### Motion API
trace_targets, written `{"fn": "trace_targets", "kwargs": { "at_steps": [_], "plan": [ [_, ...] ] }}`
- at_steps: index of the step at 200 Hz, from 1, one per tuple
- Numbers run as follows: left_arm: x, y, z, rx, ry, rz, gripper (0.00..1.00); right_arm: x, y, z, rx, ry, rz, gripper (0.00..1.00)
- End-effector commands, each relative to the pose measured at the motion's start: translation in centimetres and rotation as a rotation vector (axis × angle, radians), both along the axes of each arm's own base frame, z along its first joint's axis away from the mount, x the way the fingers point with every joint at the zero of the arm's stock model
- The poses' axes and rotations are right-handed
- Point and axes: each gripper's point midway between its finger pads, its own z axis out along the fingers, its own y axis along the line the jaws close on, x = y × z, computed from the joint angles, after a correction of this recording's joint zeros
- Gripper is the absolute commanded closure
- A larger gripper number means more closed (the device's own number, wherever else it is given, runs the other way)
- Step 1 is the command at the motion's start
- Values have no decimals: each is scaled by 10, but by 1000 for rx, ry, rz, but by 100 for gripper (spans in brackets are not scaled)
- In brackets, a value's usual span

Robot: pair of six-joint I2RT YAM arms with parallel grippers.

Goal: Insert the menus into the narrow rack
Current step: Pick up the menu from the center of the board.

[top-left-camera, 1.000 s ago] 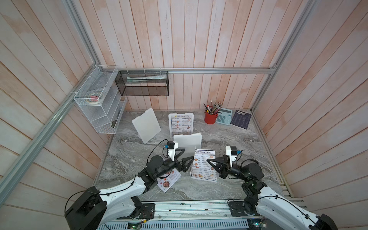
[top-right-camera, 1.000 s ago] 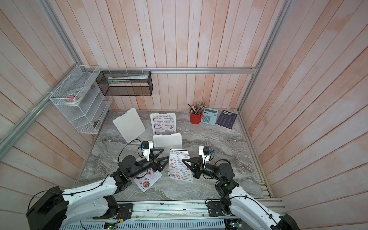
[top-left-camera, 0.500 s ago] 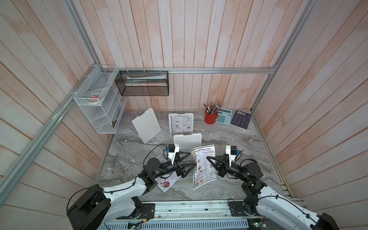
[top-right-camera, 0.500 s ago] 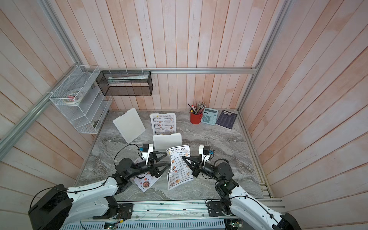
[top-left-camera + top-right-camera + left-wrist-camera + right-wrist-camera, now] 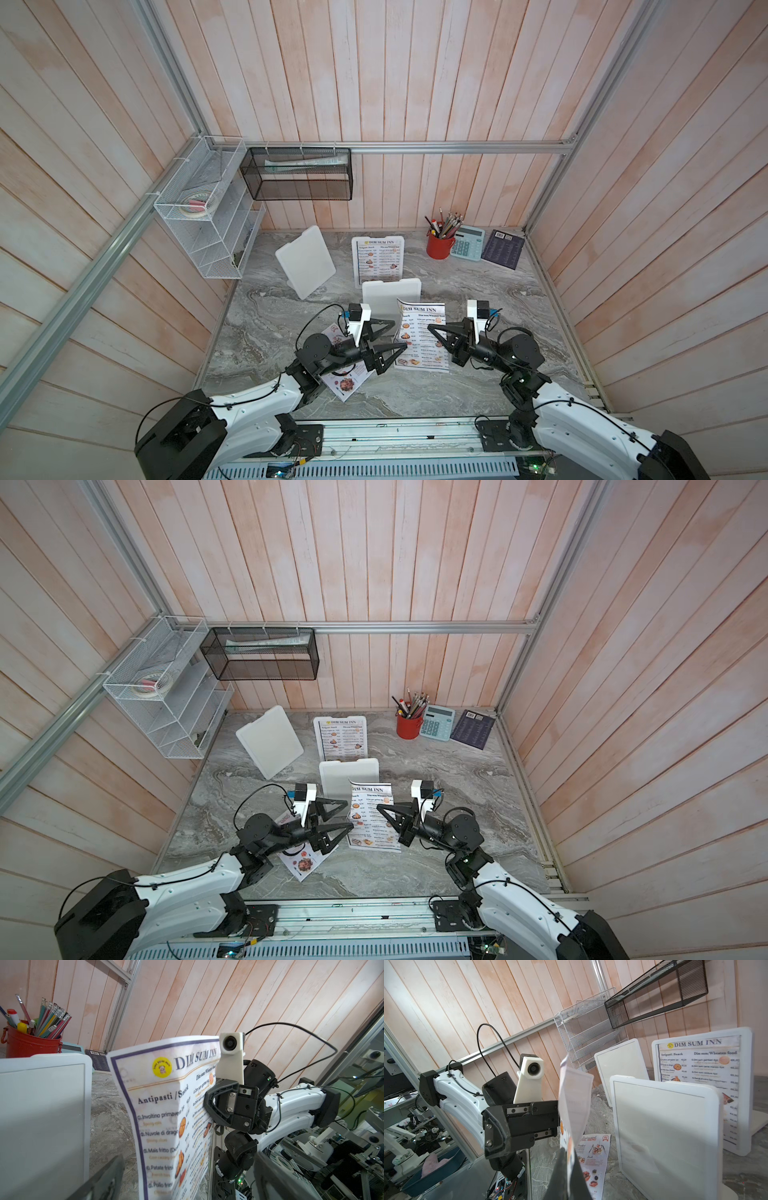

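My right gripper (image 5: pixel 430 328) (image 5: pixel 568 1169) is shut on the right edge of a white "DIM SUM INN" menu (image 5: pixel 422 336) (image 5: pixel 166 1105), holding it upright above the table. My left gripper (image 5: pixel 397 333) (image 5: pixel 187 1178) is open, and the sheet's left edge stands between its jaws without touching them. The colourful Special Menu (image 5: pixel 347 380) (image 5: pixel 593 1159) lies flat under my left arm. A second "DIM SUM INN" menu (image 5: pixel 341 737) sits in a white stand at the back. The narrow black mesh rack (image 5: pixel 299 174) hangs on the back wall rail.
Two blank white stands (image 5: pixel 305 262) (image 5: pixel 390 295) stand just behind the held sheet. A white wire shelf rack (image 5: pixel 203 216) hangs on the left wall. At the back right are a red pencil pot (image 5: pixel 439 245), a calculator (image 5: pixel 467 243) and a dark booklet (image 5: pixel 503 249).
The right gripper has kept holding the "DIM SUM INN" sheet upright. The open left gripper has moved in around its left edge.
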Motion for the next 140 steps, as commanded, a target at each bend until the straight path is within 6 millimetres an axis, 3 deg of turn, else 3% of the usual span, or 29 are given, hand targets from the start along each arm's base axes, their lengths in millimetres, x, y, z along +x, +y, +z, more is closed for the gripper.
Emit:
{"fn": "trace_targets", "kwargs": {
  "at_steps": [1,66,98,114,140],
  "plan": [
    [8,-1,9,-4,-17,28,1,-15,3,26,56,-80,79,100],
    [6,-7,20,-4,-37,-7,1,-26,17,29,52,-102,167,100],
    [6,-8,20,-5,-25,-16,4,-21,18,25,67,-89,149,100],
    [3,-7,23,-10,-29,-23,8,-15,16,22,61,-85,107,100],
    [4,-4,25,-9,-23,-3,25,-3,12,18,50,-78,30,100]
  ]
}}
